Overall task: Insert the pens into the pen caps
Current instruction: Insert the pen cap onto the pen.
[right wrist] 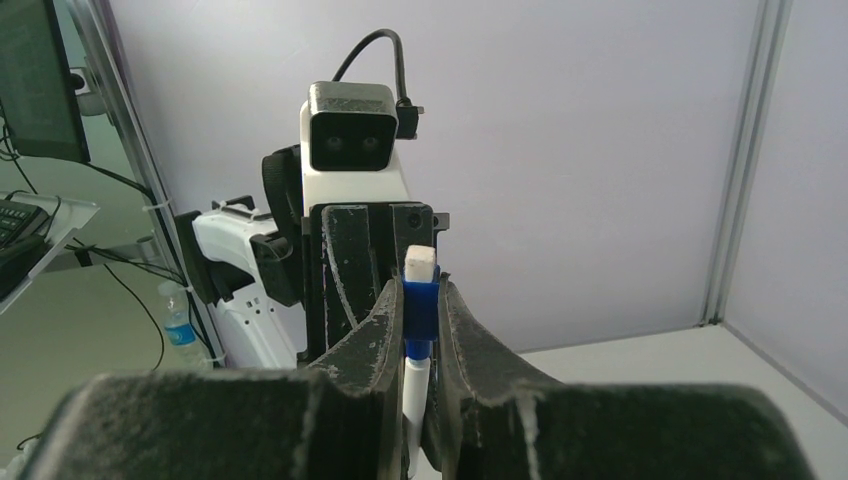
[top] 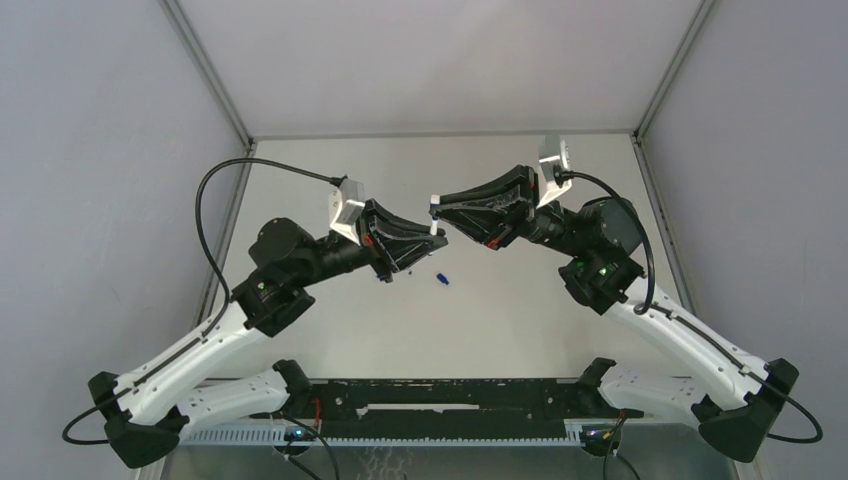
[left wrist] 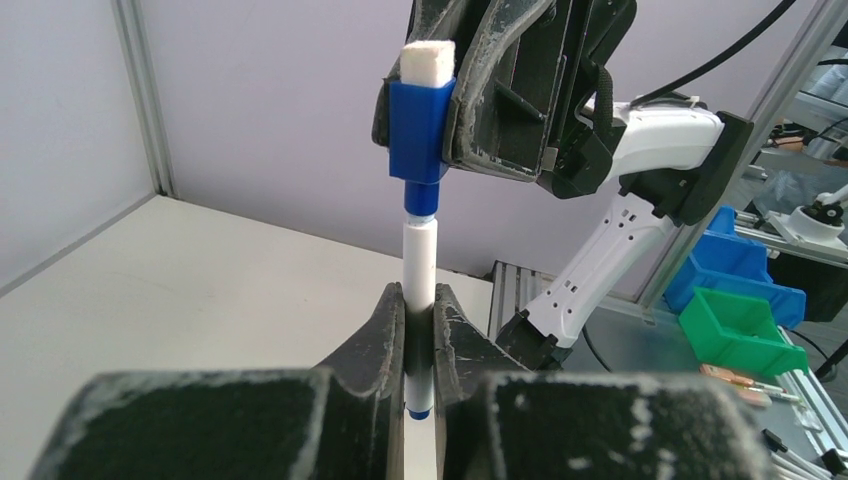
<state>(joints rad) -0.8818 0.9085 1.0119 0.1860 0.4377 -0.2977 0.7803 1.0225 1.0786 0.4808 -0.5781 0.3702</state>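
The left pincer is clenched on a pen, its two black fingers matte, rough and scuffed with pale dust. They pinch the barrel low down, so a short blue end pokes out beneath them. The pen is a smooth, round white stick standing roughly upright, its long axis running from the surface towards the ceiling.

Its narrow blue neck meets the underside of a cap, a boxy piece of glossy blue plastic with a white felt block seated in its top. The right pincer grips that cap from the opposite side, its worn black fingers closed flat against the cap's faces.

From above, both pincers meet in the air over the middle of the surface, tip to tip. A loose cap, tiny and dark blue, lies on the pale grey surface just towards the near edge from them.
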